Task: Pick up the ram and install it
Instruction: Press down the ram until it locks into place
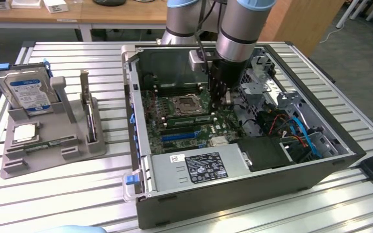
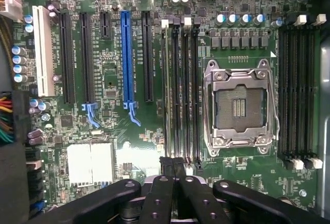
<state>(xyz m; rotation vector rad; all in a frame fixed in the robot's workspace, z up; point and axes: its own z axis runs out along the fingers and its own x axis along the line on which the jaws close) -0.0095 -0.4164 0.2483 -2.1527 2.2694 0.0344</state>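
Observation:
My gripper (image 2: 174, 163) is shut, its two black fingertips (image 2: 167, 164) pressed together with nothing between them. It hangs inside the open computer case (image 1: 141, 145), just over one end of the black memory slots (image 2: 183, 90) beside the empty CPU socket (image 2: 238, 108). In the exterior view the gripper (image 1: 219, 104) reaches down onto the motherboard next to that socket (image 1: 188, 103). A long narrow green stick, the ram (image 1: 185, 118), appears to lie in the slot row along the socket; whether it is fully seated I cannot tell.
A grey holder (image 1: 18, 165) at the exterior view's left carries a blue-labelled hard drive (image 1: 29, 92) and a square silver CPU chip (image 1: 25, 132). The case walls, drive cage (image 1: 264, 82), cables (image 1: 296, 128) and power supply (image 1: 203, 167) crowd around the gripper.

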